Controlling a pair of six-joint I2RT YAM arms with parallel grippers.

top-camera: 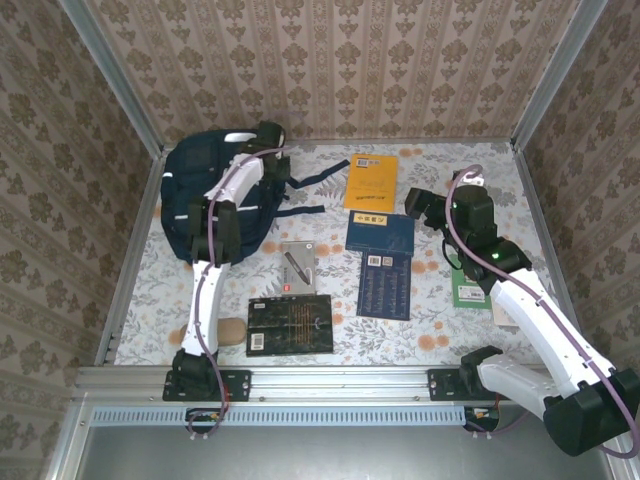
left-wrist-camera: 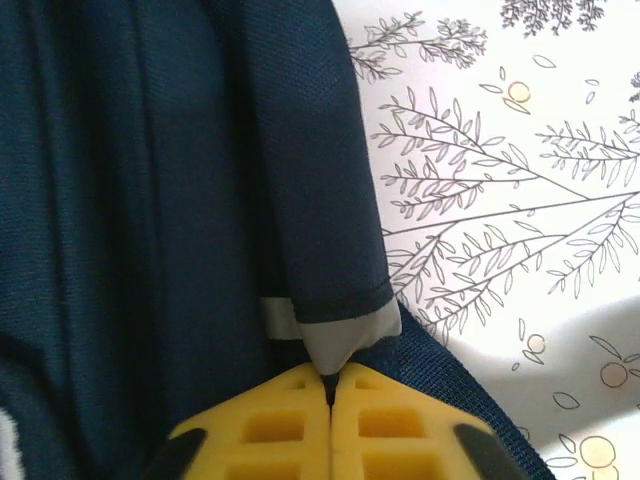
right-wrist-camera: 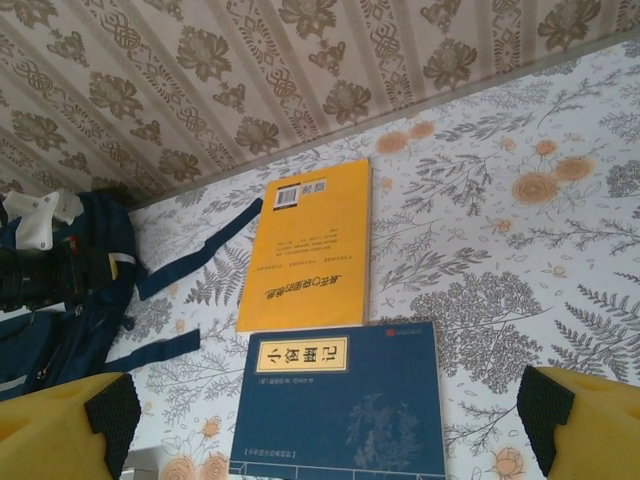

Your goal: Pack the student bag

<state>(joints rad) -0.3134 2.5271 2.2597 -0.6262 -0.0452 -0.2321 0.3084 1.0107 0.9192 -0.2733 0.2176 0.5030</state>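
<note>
Two arms reach out over the flowered tabletop (top-camera: pixel 430 330). The navy student bag (top-camera: pixel 215 200) lies at its far left corner, dark straps trailing toward a yellow book (top-camera: pixel 371 181). The left pincer (left-wrist-camera: pixel 330 378) sits at the bag's top edge, its yellow fingers pressed together on a grey tab (left-wrist-camera: pixel 335 340) sewn to the fabric. The right pincer (right-wrist-camera: pixel 328 408) hangs with its fingers wide apart above a blue book (right-wrist-camera: pixel 380 420), gripping nothing. Nearer the arms lie a darker blue booklet (top-camera: pixel 386 283) and a black book (top-camera: pixel 290 325).
</note>
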